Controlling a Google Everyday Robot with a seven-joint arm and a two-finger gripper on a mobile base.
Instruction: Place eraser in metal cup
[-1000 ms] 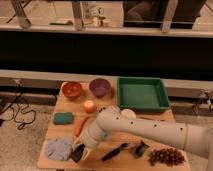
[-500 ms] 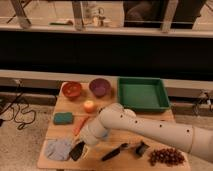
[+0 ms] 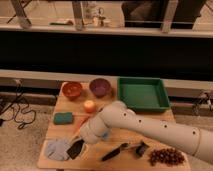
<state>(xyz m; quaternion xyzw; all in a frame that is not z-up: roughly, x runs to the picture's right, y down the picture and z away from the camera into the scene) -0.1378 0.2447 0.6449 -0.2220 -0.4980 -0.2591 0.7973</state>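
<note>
1. The eraser (image 3: 76,148), a flat black block, is held tilted in the gripper, over the table's (image 3: 125,160) front left.
2. Over the last second the gripper (image 3: 81,142) has risen with the eraser, so the pick-up looks done.
3. Whether its fingers are apart or closed cannot be told; the wrist hides them.
4. No metal cup shows on the table; a green sponge (image 3: 63,118), carrot (image 3: 80,123) and green tray (image 3: 143,93) lie beyond.
</note>
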